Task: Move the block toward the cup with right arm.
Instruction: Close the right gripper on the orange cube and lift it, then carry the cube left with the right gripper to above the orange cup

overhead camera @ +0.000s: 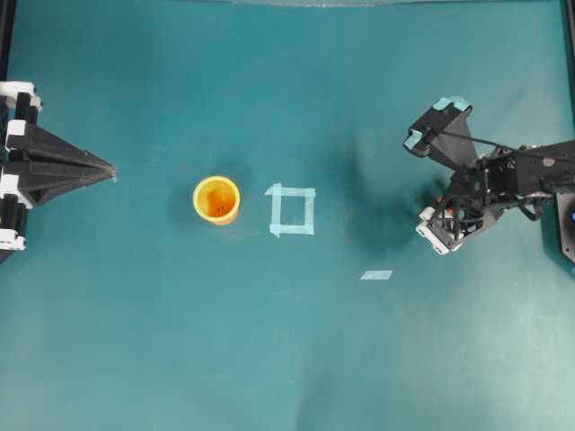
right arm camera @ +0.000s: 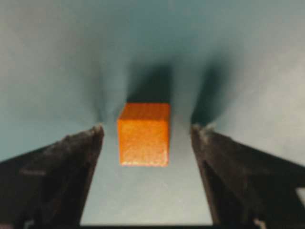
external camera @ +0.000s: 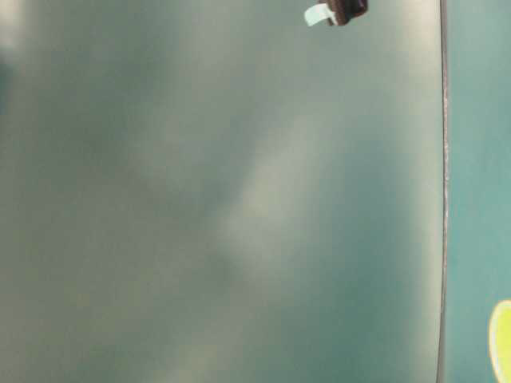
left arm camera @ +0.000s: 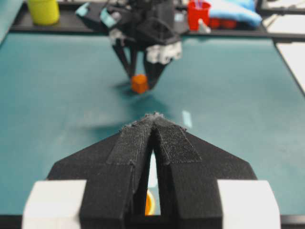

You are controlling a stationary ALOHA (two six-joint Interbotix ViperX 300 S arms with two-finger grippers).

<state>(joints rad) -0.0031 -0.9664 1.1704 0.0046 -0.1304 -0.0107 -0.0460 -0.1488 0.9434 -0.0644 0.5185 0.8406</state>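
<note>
Here the right arm reaches in from the three o'clock edge of the overhead view, its gripper lowered over the teal table. Seen from the right wrist, the two dark fingers stand spread wide, and the small orange block sits on the table between them, clear gaps on both sides, so nothing is gripped. From the left wrist the block shows between the tips of that gripper, resting on the surface. The yellow-orange cup stands upright well apart from the block, toward nine o'clock, with the pale tape square lying between the two. A short strip of tape lies toward five o'clock of the square. The left gripper rests at the nine o'clock edge, its wedge-shaped fingers brought together at the tips, holding nothing.
</note>
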